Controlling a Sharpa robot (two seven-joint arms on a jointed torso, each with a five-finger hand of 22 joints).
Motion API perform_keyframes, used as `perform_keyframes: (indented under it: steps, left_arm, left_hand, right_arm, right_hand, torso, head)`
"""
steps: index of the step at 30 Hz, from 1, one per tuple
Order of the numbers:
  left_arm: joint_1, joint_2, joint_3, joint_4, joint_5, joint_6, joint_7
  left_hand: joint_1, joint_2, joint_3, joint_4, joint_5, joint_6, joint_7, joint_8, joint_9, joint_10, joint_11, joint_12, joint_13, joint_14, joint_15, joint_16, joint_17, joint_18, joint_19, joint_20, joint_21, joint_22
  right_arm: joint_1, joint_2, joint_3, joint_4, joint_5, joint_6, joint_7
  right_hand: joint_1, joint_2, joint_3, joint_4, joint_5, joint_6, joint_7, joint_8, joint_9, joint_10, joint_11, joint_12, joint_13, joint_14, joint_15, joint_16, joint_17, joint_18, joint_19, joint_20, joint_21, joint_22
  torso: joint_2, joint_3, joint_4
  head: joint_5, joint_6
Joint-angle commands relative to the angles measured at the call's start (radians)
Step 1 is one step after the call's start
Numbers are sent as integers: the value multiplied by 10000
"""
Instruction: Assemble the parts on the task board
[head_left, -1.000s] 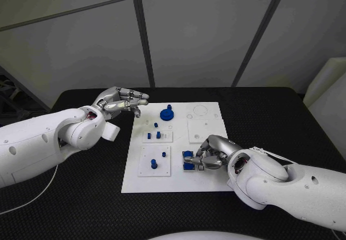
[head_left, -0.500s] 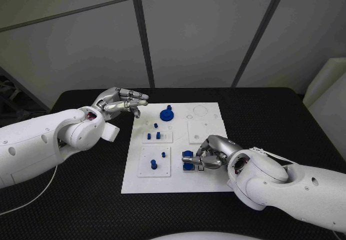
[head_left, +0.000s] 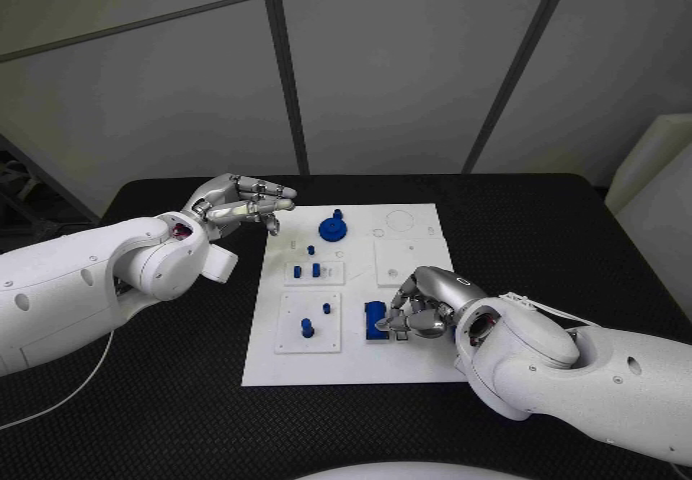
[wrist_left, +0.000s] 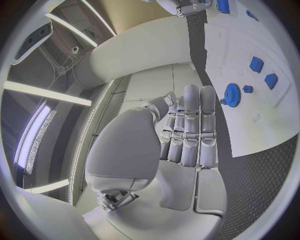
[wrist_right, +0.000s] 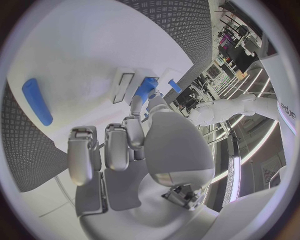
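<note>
The white task board (head_left: 353, 362) lies in the middle of the black table. My right hand (head_left: 426, 308) is over the board's near right part and is shut beside a blue block (head_left: 376, 319); the right wrist view shows this blue block (wrist_right: 147, 88) at my fingertips (wrist_right: 134, 106). A long blue piece (wrist_right: 37, 101) lies flat on the board beneath that hand, near its wrist. My left hand (head_left: 240, 204) hovers off the board's far left corner, holding nothing; its fingers (wrist_left: 189, 131) lie side by side. A blue gear (head_left: 335, 230) stands at the board's far side.
Small blue pegs (head_left: 299, 270) stand in a white block left of centre, and another peg (head_left: 307, 326) stands in the near left block. The left wrist view shows the gear (wrist_left: 232, 94) and two blue pieces (wrist_left: 256, 64). Black table (head_left: 548, 230) surrounds the board.
My right hand has shifted slightly and the blue block beside its fingers now stands more upright and shows more fully. The left hand has stayed where it was.
</note>
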Motion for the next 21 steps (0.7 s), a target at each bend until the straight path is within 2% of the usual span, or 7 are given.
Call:
perform_keyframes:
  steps: [1,9,13,16,21]
  left_arm:
    - [10,-7,8,20,51,74,33]
    - [10,-13,7,21,51,77,35]
    - [9,-21,7,20,51,68,40]
    - [9,-23,7,19,51,66,41]
    - [6,-18,4,9,51,52,38]
  left_hand:
    - [-84,37,-77,10,-28,-67,-7,-45,-17,-56,-5,-43,11,-62,-21,-37,-11,-37,-8,32,-69,-10]
    - [-84,37,-77,10,-28,-67,-7,-45,-17,-56,-5,-43,11,-62,-21,-37,-11,-37,-8,32,-69,-10]
    - [-84,37,-77,10,-28,-67,-7,-45,-17,-56,-5,-43,11,-62,-21,-37,-11,-37,-8,32,-69,-10]
    - [-84,37,-77,10,-28,-67,-7,-45,-17,-56,-5,-43,11,-62,-21,-37,-11,-37,-8,32,-69,-10]
    - [-84,37,-77,10,-28,-67,-7,-45,-17,-56,-5,-43,11,-62,-21,-37,-11,-37,-8,32,-69,-10]
  right_arm:
    - [-7,-20,-11,-16,-329,-7,-106]
    - [-8,-143,-10,83,-225,-526,227]
    - [-7,-457,-7,238,383,-1010,899]
    - [-3,-817,9,410,852,-1178,1389]
    - [19,-1532,167,591,1818,-1115,1912]
  right_hand:
    - [33,111,-63,10,24,46,-11,-67,13,5,-44,10,-25,553,-76,64,8,-151,1054,-85,28,2635]
    - [-412,225,-456,277,20,88,24,-188,74,10,-14,-47,-39,547,-51,46,-10,-151,1054,-65,28,2635]
    - [-483,240,-605,359,31,-16,64,-302,86,-101,20,-305,-221,501,-28,-71,-193,-151,1054,-48,28,2635]
    - [-447,272,-670,379,55,-109,99,-400,78,-160,51,-416,-291,482,-7,-119,-255,-151,1054,-30,28,2635]
    - [-199,439,-746,347,153,-496,254,-812,-141,-233,167,-557,-364,485,80,-138,-246,-151,1054,39,28,2635]
  torso:
    - [-6,-5,4]
    - [-10,2,-1]
    - [-8,3,-10]
    - [-8,1,-4]
    - [-15,-1,-16]
  head:
    - [-11,-12]
    - [-23,10]
    - [-29,44]
    - [-53,61]
    - [-127,75]
